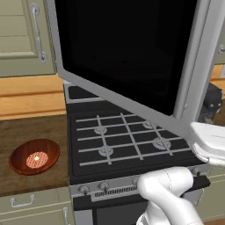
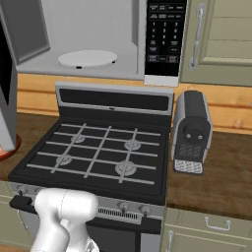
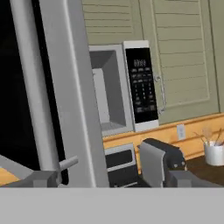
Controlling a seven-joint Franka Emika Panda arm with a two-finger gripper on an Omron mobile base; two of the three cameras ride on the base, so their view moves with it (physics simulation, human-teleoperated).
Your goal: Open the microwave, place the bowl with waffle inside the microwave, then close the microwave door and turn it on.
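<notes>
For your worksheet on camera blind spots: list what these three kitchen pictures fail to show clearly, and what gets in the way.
- Bowl, right base view: mostly hidden behind the open microwave door; just a red-brown sliver shows.
- Keypad, right base view: labels too small to read.
- Microwave interior, hand view: the door covers its left part.
- Cup, hand view: cut by the right edge; contents too small to identify.

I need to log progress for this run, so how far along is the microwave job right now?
Done: the microwave door is swung wide open, and the turntable inside the microwave is bare. In hand: nothing; the tool is open beside the door's edge. Left: the bowl with the waffle sits on the counter left of the stove; it must go in, then shut the door and start it.
</notes>
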